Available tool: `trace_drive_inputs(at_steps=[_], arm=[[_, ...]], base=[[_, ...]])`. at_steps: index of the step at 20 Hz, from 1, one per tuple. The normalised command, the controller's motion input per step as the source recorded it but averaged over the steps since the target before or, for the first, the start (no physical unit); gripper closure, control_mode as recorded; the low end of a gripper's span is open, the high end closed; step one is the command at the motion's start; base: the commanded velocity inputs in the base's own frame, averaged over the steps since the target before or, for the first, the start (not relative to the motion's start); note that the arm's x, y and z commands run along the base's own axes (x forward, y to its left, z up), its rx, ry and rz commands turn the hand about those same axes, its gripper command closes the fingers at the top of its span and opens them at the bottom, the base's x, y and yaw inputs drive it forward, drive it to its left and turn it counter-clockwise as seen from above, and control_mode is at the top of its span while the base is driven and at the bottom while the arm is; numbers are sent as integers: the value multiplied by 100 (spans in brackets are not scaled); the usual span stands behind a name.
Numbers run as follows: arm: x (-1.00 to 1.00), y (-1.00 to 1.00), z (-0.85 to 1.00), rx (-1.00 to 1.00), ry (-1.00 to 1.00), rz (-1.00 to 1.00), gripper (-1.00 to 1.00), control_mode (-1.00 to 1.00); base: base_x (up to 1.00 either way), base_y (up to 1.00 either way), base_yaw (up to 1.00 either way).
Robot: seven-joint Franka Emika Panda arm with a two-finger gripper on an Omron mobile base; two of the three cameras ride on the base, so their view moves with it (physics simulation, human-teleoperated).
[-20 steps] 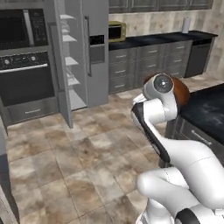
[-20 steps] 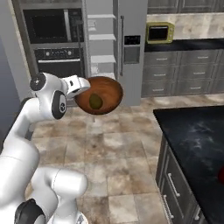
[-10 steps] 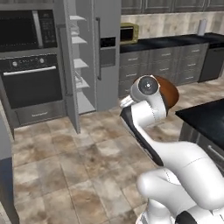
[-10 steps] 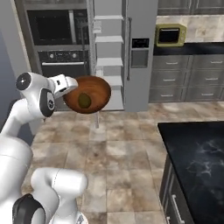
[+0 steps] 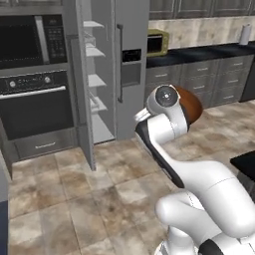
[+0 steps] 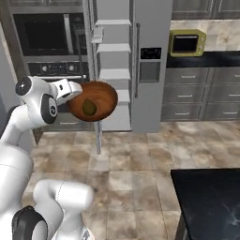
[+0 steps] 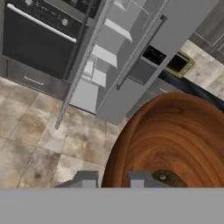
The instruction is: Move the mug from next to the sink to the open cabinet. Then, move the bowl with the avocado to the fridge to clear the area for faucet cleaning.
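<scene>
The robot's hand is clamped on the rim of a shallow round reddish-brown wooden bowl, carried in mid-air facing the tall grey-steel fridge. A small dark olive-green avocado lies inside the bowl. The fridge stands open, white shelves showing.

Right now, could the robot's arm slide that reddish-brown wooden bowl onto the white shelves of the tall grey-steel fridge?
Probably not yet. The gripper holds the reddish-brown wooden bowl above the tiled floor, short of the tall grey-steel fridge. Its door stands open, so the white shelves look unobstructed once the base drives nearer.
</scene>
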Motion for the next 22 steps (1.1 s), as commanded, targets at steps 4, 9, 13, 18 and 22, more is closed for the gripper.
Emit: trace_drive_inputs(at_steps=[4,9,13,18,22], arm=[[0,0,0,0,0,0,100,100],[0,0,0,0,0,0,100,100],[0,0,0,0,0,0,100,100],[0,0,0,0,0,0,100,100],[0,0,0,0,0,0,100,100]], base=[[100,-45,0],[100,-41,0],[100,-11,1],[100,0,0],[100,-10,0]])
